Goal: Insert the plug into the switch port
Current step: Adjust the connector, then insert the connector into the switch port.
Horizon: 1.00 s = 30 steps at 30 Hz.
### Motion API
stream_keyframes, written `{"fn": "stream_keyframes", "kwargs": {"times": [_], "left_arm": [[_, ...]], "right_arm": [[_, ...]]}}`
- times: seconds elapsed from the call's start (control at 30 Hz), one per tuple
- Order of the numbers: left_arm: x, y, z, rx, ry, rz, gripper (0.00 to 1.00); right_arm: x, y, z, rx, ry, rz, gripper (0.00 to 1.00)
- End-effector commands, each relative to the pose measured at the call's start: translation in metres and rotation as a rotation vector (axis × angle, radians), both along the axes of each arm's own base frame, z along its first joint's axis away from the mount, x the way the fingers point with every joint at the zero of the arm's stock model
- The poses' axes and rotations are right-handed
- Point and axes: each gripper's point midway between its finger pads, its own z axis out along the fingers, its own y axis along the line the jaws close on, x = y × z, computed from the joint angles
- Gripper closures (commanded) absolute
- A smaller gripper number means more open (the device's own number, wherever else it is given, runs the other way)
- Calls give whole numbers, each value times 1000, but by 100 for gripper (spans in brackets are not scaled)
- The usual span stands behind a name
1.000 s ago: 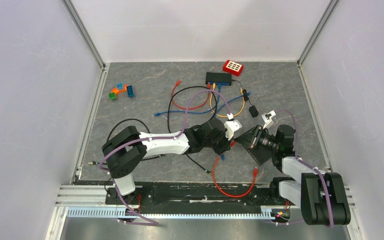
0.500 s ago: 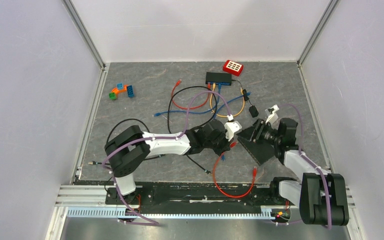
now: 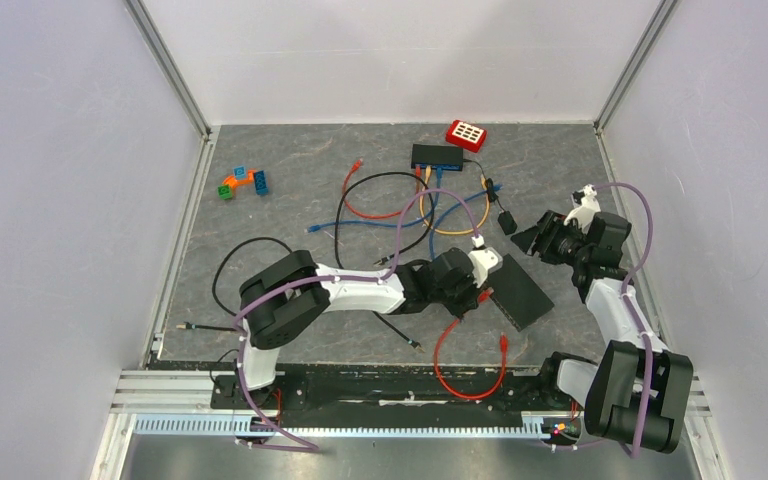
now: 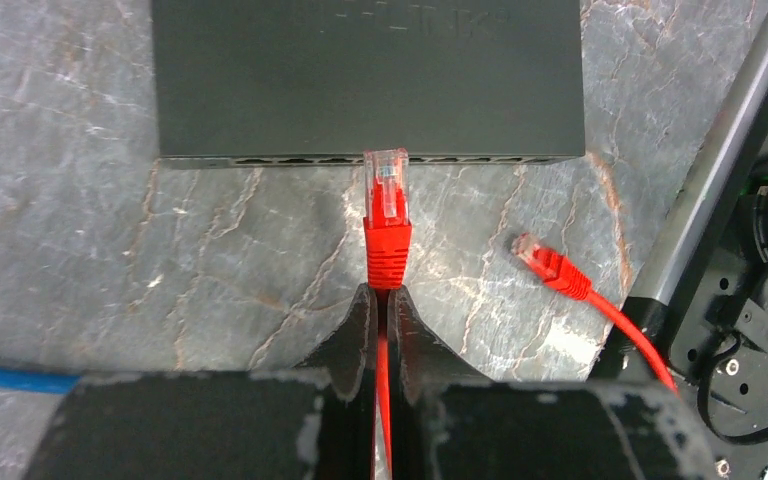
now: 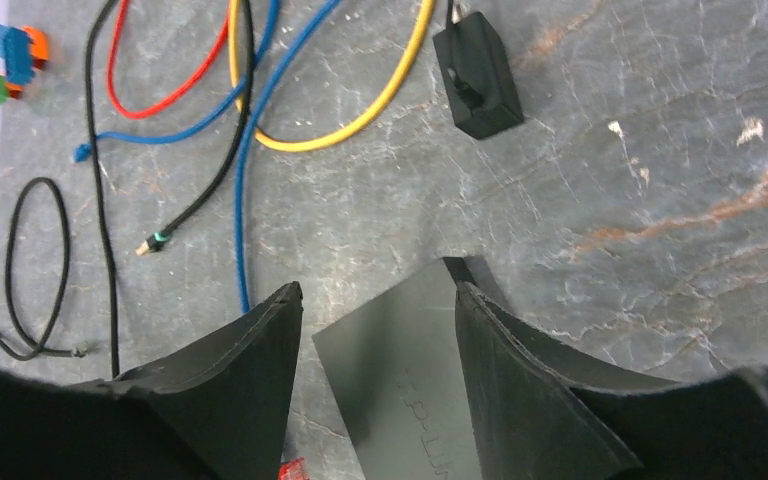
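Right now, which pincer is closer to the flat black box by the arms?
Left. The left pincer holds a red plug right at the port edge of the black box; the right pincer hangs open off its far corner.

The left arm lies low, stretched from its base toward the switch (image 3: 520,292). The left gripper (image 4: 381,298) is pinched tight on the plug (image 4: 386,215), just short of the switch's port side. The right arm is elbow-bent beside the switch, and the right gripper (image 5: 378,300) is spread wide over its far corner.
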Motion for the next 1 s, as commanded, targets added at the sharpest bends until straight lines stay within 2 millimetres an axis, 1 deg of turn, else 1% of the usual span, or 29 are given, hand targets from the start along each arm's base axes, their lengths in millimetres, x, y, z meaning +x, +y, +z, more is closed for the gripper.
{"fn": "stream_keyframes", "kwargs": {"times": [0.0, 0.07, 0.13, 0.2, 0.3, 0.4, 0.47, 0.53, 0.6, 0.67, 0.8, 0.9, 0.97], "left_arm": [[3, -22, 10, -94, 72, 90, 98], [-2, -24, 16, -116, 89, 89, 98], [-3, -24, 27, -142, 72, 103, 98], [-3, -25, 34, -172, 71, 109, 98], [-3, -30, 33, -207, 91, 120, 98], [-12, -38, 38, -263, 147, 113, 98], [-17, -40, 42, -282, 159, 109, 98], [-20, -42, 42, -291, 159, 104, 98], [-18, -41, 35, -279, 151, 113, 98], [-14, -35, 19, -238, 140, 135, 98], [-4, -13, -15, -105, 116, 214, 98], [-1, 1, -31, -24, 95, 235, 98], [0, 8, -38, 25, 77, 231, 98]], "right_arm": [[4, -10, -2, -68, 2, -6, 41], [2, -11, -6, -74, 10, -5, 41], [0, -11, -9, -78, 17, -5, 41], [0, -12, -10, -82, 16, -8, 41], [1, -12, -8, -80, 9, -9, 41], [3, -13, -6, -90, 12, -5, 42], [3, -13, -5, -91, 10, -5, 42], [4, -13, -4, -87, 11, -8, 42], [4, -13, -4, -86, 9, -6, 42], [4, -13, -3, -86, 8, -4, 42], [2, -13, -5, -89, 12, -8, 43], [5, -15, -6, -96, 21, -9, 41], [10, -20, -4, -115, 23, -17, 39]]}}
